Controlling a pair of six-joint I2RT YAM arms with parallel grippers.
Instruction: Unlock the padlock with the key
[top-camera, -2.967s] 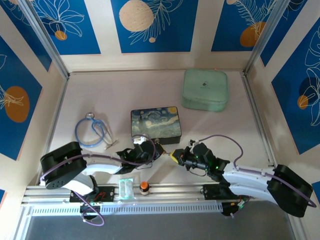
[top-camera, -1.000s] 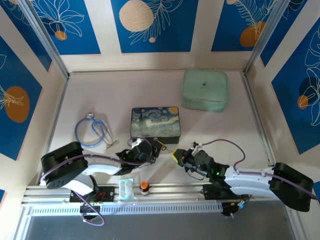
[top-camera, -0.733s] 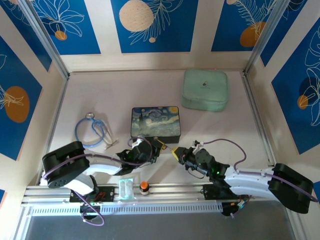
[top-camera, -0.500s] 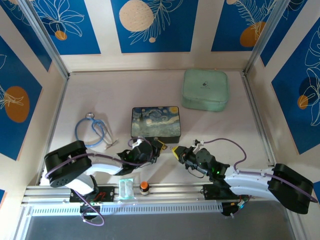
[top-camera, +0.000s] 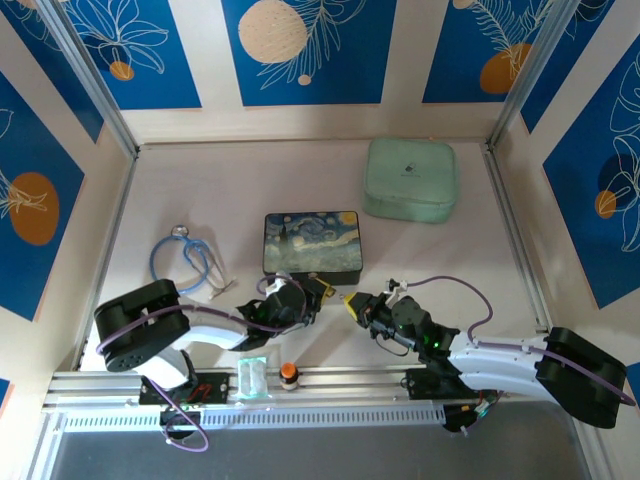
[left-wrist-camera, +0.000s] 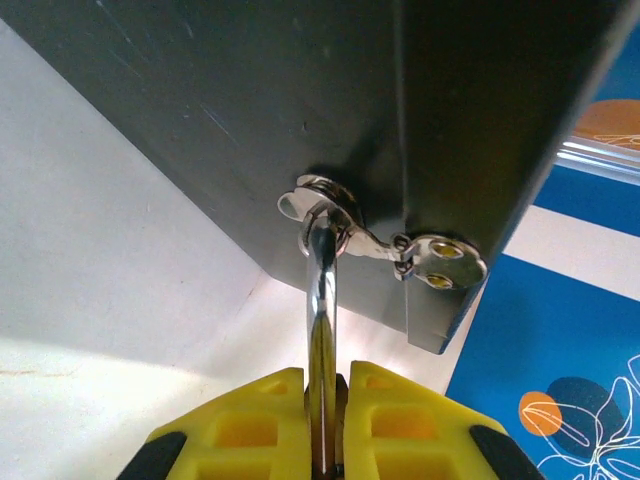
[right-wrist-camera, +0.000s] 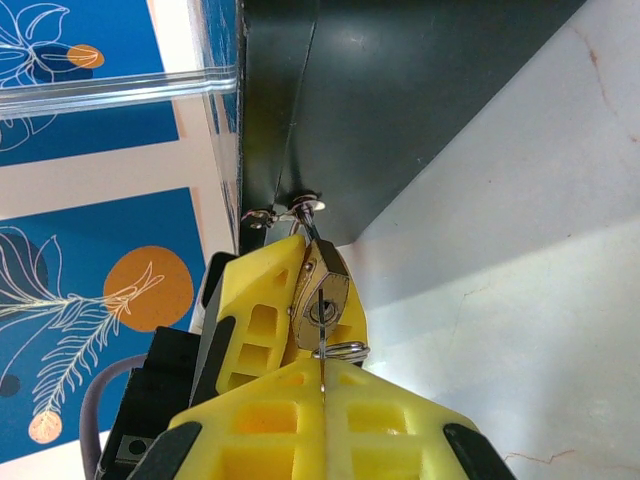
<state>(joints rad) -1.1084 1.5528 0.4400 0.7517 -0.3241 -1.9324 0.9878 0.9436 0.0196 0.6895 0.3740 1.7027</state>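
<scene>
Shifted from three seconds ago, the left gripper (top-camera: 314, 294) sits a little closer to the front wall of the dark painted box (top-camera: 310, 243), while the right gripper (top-camera: 351, 303) has also moved a little up and toward the box; over the last second neither has visibly moved. The two grippers meet just in front of the box, low on the pale table (top-camera: 250, 180).

The padlock (right-wrist-camera: 322, 298) is a small brass-gold block with a round silvery keyhole facing the right wrist camera. Its thin, polished shackle (left-wrist-camera: 320, 300) runs up through the metal hasp (left-wrist-camera: 345, 225) on the box's dark front, so the lock hangs at that wall, off the table surface. The left gripper's yellow fingers (left-wrist-camera: 265, 400) are clamped on the lock, one on each side of it.

The key (right-wrist-camera: 321, 345) is a thin silvery blade with a small split ring (right-wrist-camera: 342, 350). It is pinched edge-on between the closed fingers of the right gripper (right-wrist-camera: 322, 385), its tip at the keyhole; how deep it sits cannot be told.
</scene>
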